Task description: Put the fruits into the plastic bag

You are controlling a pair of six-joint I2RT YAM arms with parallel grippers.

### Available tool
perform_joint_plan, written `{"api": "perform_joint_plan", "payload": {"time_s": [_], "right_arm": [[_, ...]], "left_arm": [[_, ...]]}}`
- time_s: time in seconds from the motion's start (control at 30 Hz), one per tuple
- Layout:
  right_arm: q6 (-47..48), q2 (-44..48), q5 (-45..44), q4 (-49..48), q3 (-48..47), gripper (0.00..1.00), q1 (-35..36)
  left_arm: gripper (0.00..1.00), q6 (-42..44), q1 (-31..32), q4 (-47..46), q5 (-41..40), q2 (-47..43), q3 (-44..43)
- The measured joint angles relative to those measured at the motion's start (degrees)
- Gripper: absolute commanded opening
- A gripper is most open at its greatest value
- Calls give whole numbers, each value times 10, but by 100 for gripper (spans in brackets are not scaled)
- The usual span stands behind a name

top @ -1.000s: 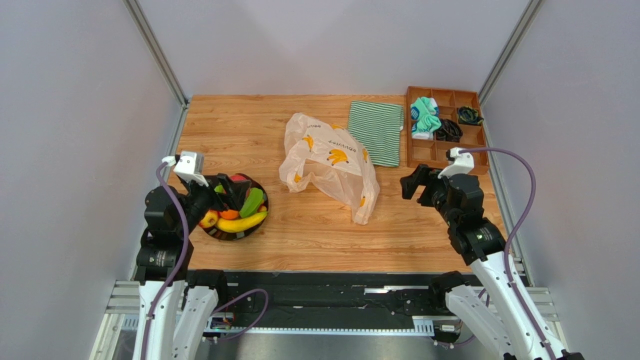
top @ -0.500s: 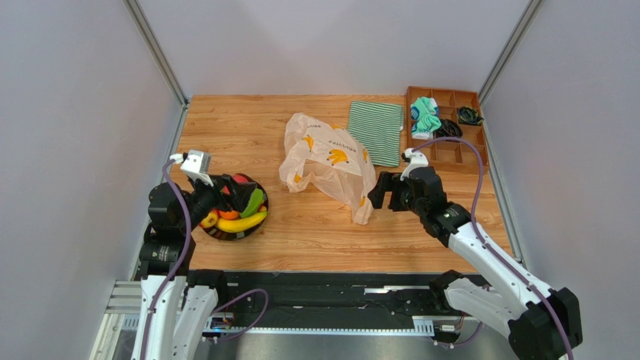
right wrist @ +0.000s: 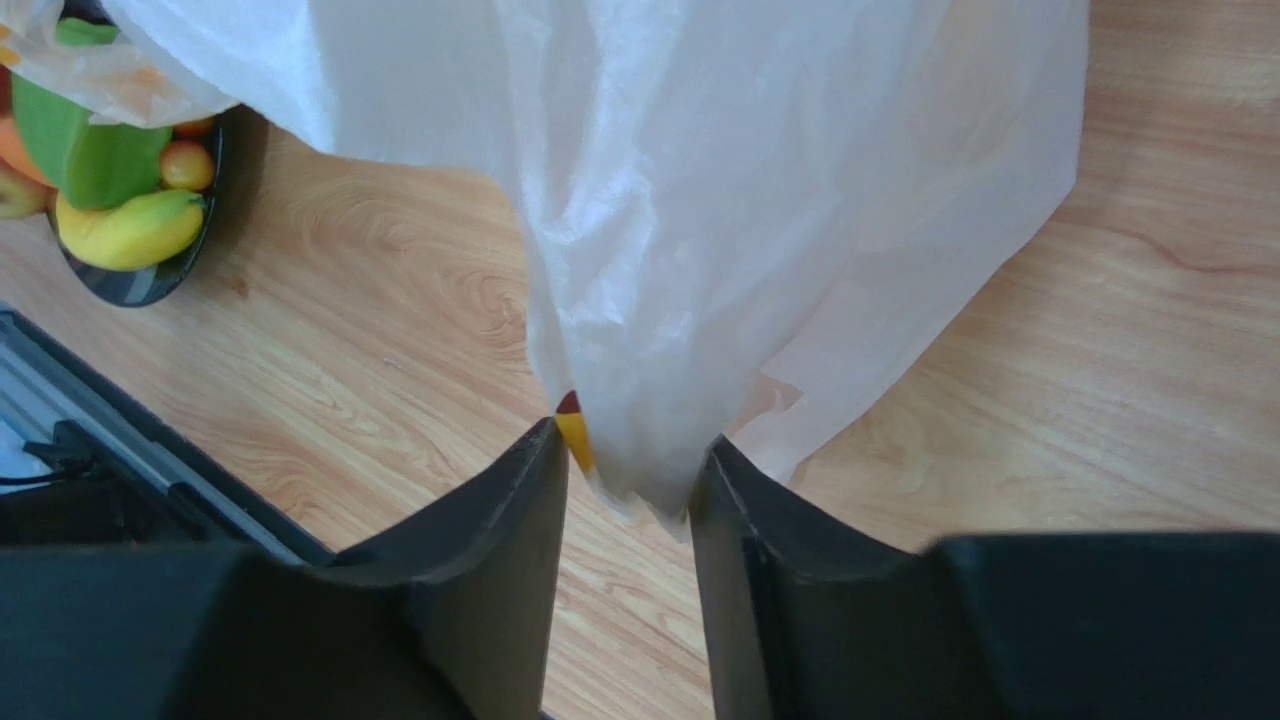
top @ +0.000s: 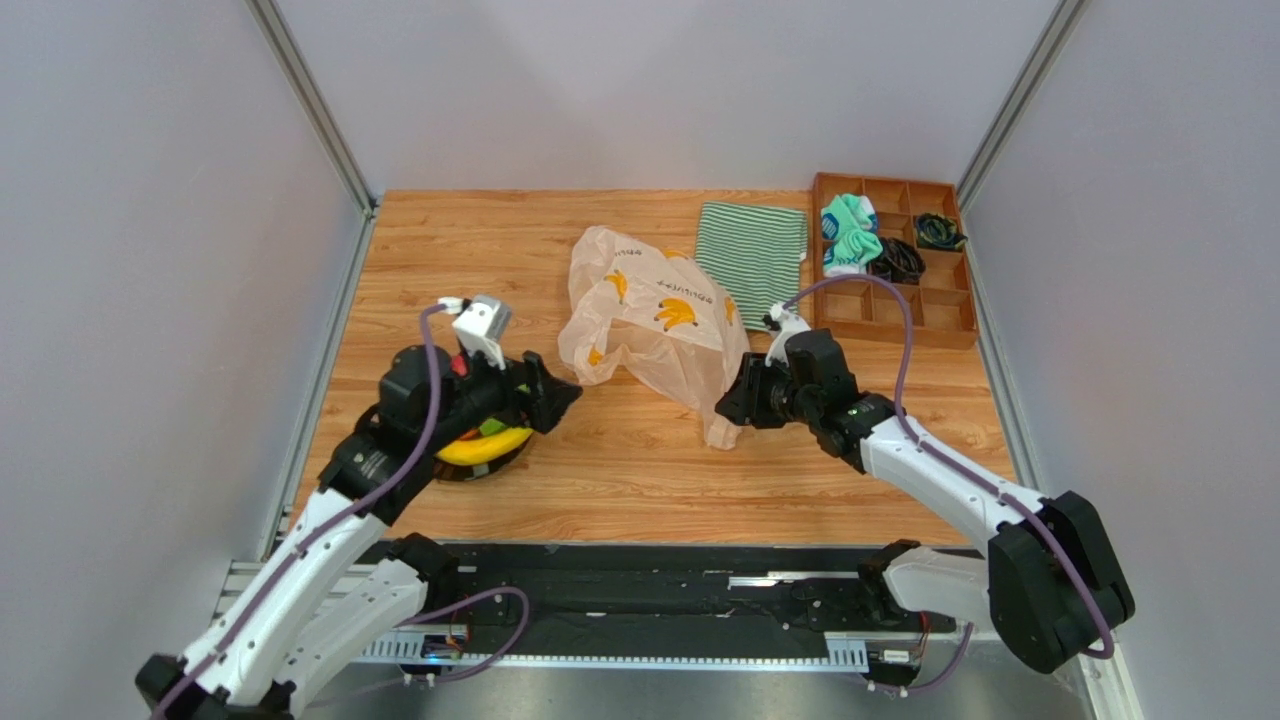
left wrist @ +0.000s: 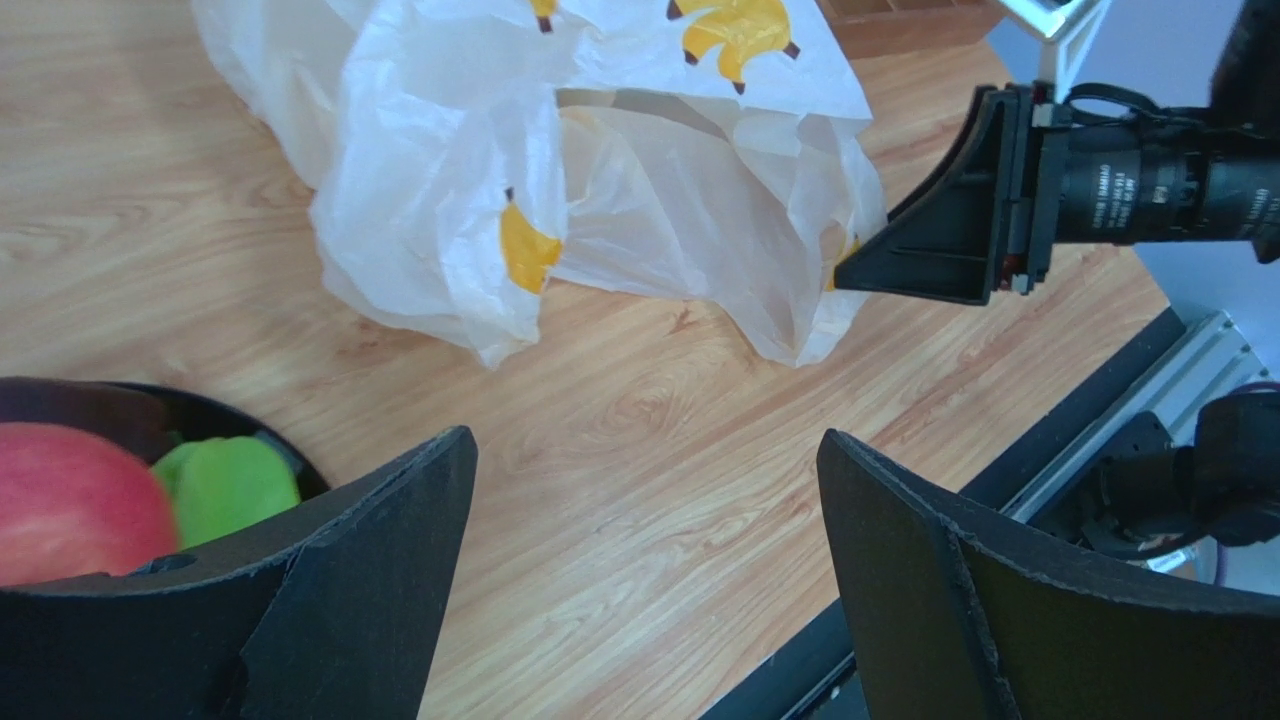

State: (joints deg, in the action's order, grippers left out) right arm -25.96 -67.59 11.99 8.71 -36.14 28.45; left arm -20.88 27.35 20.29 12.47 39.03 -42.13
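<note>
Light wood-grain tabletop [top: 481, 255] lies between plain grey walls. On it, the right gripper [right wrist: 624, 435] has its two black fingers drawn close on either side of the lowest corner of the crinkly translucent white plastic bag [right wrist: 751, 195]. The plastic fills the narrow gap and touches both fingers, but I cannot tell whether it is actually pinched. The left gripper [left wrist: 639, 450] is spread wide and holds nothing. It hangs over bare wood just beside the shallow black bowl [left wrist: 181, 402], facing the bag.

All the fruits sit in that bowl, apart from the bag: a red apple [left wrist: 68, 503] touching a round green fruit [left wrist: 226, 488], a yellow banana [right wrist: 132, 228] along the near rim, and a long green piece [right wrist: 98, 150] above it. Beyond the bag lie a folded green-and-white striped cloth [top: 751, 263] and a wooden compartment tray [top: 890, 308] in the far right corner.
</note>
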Motion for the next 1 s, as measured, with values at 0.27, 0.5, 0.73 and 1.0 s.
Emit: {"api": "perform_joint_plan", "payload": {"time_s": [0.27,0.5,0.73,1.0], "right_arm": [[-3,47,-10,39,-7,0,0],[-2,88,-14,69,-22,0,0],[-3,98,-9,93,-23,0,0],[21,143,-58,200,-93,0,0]], "left_arm": [[94,-38,53,-68,-118,176,3],[95,-60,53,-130,-157,246,6],[51,-87,53,-212,-143,323,6],[0,-71,53,-215,-148,353,-4]]}}
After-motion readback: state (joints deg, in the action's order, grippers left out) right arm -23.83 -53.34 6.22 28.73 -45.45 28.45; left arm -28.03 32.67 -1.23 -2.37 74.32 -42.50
